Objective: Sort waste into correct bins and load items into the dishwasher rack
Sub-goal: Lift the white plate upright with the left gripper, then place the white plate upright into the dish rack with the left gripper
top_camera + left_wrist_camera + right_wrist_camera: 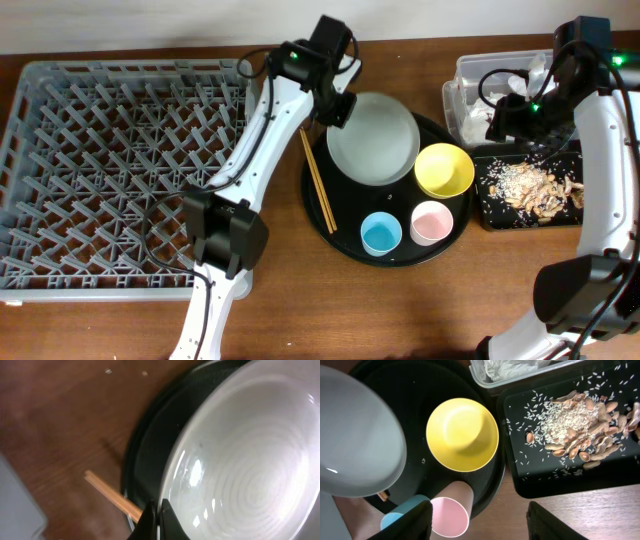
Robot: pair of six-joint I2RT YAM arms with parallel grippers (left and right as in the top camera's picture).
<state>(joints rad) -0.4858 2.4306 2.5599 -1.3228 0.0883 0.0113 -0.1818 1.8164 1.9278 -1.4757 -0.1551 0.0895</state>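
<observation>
Brown wooden table (100, 320). Grey dishwasher rack (110, 170) fills the left side. Large round black tray (405, 256) sits mid-table. Clear plastic tub (465, 95) is at the far right corner, with the shallow black tray (488, 218) just in front of it by the right edge.

**A black tray on brown wood**

A large round black tray (348, 215) lies flat on the wooden tabletop (330, 310), right of centre, its raised rim glossy in the left wrist view (150, 445). The wood is dark reddish-brown, with two pale flecks (108, 371) on it beside the tray. A pale strip (150, 25) runs beyond the far edge.
</observation>
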